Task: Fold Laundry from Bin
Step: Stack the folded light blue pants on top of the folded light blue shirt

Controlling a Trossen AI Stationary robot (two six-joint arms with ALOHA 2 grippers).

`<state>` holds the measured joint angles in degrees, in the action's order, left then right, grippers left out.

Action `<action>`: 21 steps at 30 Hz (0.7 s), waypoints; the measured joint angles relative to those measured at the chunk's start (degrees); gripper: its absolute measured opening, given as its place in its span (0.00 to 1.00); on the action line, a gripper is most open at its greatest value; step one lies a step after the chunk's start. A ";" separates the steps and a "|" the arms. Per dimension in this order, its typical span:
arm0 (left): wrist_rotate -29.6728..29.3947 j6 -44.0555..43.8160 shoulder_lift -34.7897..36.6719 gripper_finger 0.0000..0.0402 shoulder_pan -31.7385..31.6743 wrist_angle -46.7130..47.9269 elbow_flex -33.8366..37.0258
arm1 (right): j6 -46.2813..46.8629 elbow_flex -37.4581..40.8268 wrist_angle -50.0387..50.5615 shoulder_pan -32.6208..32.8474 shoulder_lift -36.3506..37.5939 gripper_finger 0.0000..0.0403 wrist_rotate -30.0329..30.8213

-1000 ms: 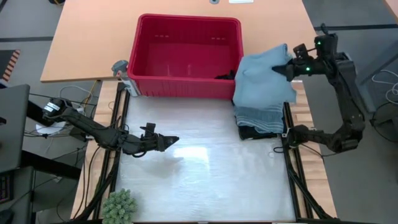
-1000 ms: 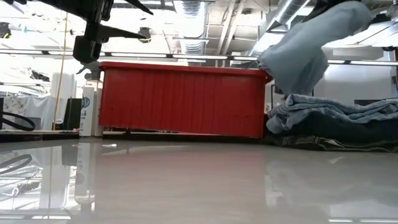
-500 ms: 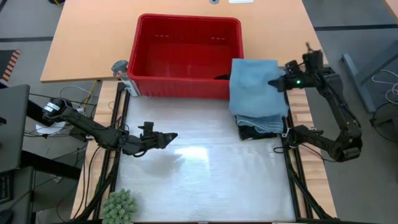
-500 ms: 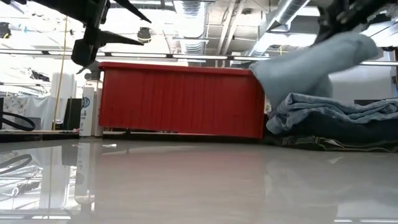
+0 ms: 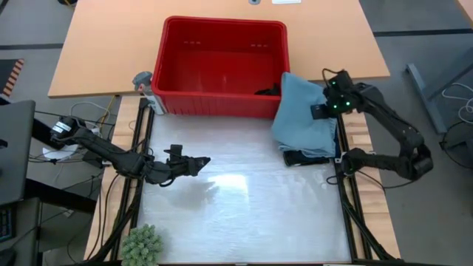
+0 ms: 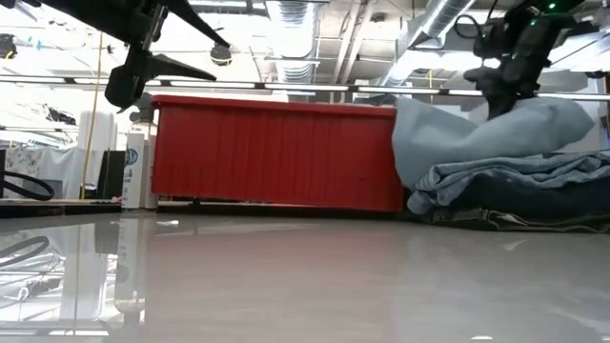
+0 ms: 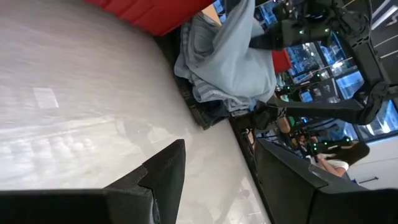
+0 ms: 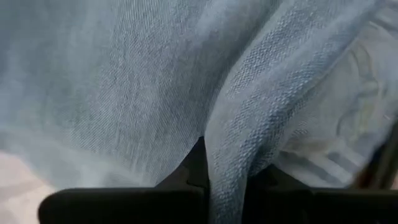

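Note:
The red bin (image 5: 222,22) stands at the table's far middle, and something dark (image 5: 267,90) shows at its right inner corner. A light blue garment (image 5: 303,111) drapes over a stack of folded laundry (image 6: 515,191) at the table's right, beside the bin's right end. The stack's dark bottom piece (image 5: 307,157) rests on the table. My right gripper (image 5: 319,111) is above the stack, shut on the light blue garment. My left gripper (image 5: 203,161) hovers open over the table's left middle, and there is nothing between its fingers (image 7: 161,180). My right gripper pinches a raised fold (image 8: 219,163) of the light blue garment between its two fingers, slanting down from above and from the table's right. The cloth runs out from the fingers in a ridge. The rest of it (image 6: 457,133) sags onto the stack and against the bin's end.
The pale table top (image 5: 236,199) lies bare between the arms. A green tufted object (image 5: 140,244) sits at the near left corner. A grey-capped bottle (image 5: 144,81) stands by the bin's left end. Black rails (image 5: 347,207) run along both table sides.
My right gripper has come down and toward the table's near left with the light blue garment, tipping its fingers further downward. The garment hung in the air a second ago. It has now sunk onto the stack and bunched against the bin's right end.

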<state>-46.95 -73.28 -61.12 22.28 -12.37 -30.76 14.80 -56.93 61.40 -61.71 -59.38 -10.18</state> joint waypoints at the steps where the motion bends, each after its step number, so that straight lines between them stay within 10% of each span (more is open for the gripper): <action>1: -0.01 -0.02 0.00 0.46 0.00 0.06 0.00 | 0.81 0.00 0.80 0.50 -0.62 0.16 1.88; 5: 0.39 -0.06 0.00 0.46 0.00 0.03 0.00 | 3.42 0.00 3.39 1.55 -1.81 0.20 9.67; 12: 1.43 -1.55 0.00 0.46 0.00 -0.70 0.00 | 7.79 -3.96 10.28 0.49 -1.35 0.55 22.14; 21: 3.13 -1.32 0.00 0.46 0.00 -1.57 0.00 | 12.14 -15.11 13.69 0.81 -0.25 0.65 22.30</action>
<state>-43.82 -74.60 -61.12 22.28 -13.94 -30.76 26.94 -72.04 75.09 -60.90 -59.63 12.12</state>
